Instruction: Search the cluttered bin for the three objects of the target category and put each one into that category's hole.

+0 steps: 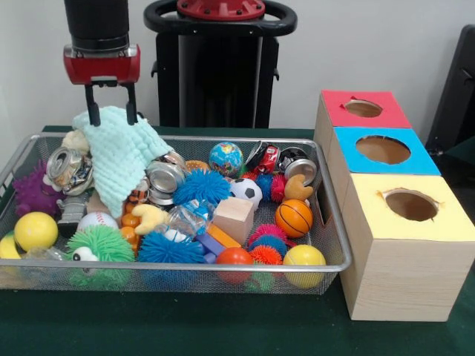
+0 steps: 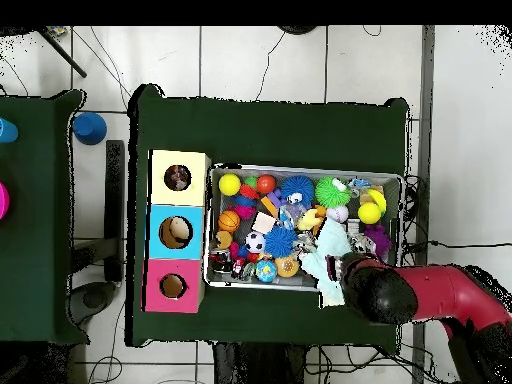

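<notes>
1. The gripper [image 1: 112, 113] hangs over the far corner of the wire bin [image 1: 332, 245]. Its two black fingers [image 1: 93, 111] stand apart, one at each side of the raised top of a mint green cloth [image 1: 119, 152]. I cannot tell if they really press it.
2. The cloth is draped down over some metal cans [image 1: 165, 178] and other toys in the bin.
3. The bin is full: spiky balls, a small globe ball [image 1: 225, 159], a soccer ball [image 1: 246, 191], a basketball [image 1: 294, 217], yellow balls and a wooden block [image 1: 234, 219].
4. Beside the bin stand three boxes in a row, each with a round hole on top: red box [image 1: 364, 109], blue box [image 1: 383, 150], yellow box [image 1: 410, 206].
5. From above, the red arm [image 2: 440, 295] reaches to the bin's corner.
</notes>
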`<state>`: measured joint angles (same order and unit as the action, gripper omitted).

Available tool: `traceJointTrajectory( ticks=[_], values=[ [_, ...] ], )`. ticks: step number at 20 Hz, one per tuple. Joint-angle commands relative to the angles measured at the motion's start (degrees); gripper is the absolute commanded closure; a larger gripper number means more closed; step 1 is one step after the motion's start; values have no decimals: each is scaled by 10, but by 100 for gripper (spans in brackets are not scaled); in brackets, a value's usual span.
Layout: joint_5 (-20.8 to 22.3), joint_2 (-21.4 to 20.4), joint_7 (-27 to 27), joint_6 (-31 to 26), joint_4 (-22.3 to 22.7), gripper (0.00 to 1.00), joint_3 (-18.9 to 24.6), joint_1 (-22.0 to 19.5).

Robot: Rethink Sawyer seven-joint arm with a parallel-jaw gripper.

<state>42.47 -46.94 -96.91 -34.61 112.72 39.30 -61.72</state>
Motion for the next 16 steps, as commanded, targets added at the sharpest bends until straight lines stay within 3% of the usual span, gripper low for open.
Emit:
traceJointTrajectory(
  ticks=[1, 16],
  values=[
    [33, 16, 54, 104, -4, 0, 57, -3],
    [66, 86, 71, 182, -47, 0, 56, -17]
  ],
)
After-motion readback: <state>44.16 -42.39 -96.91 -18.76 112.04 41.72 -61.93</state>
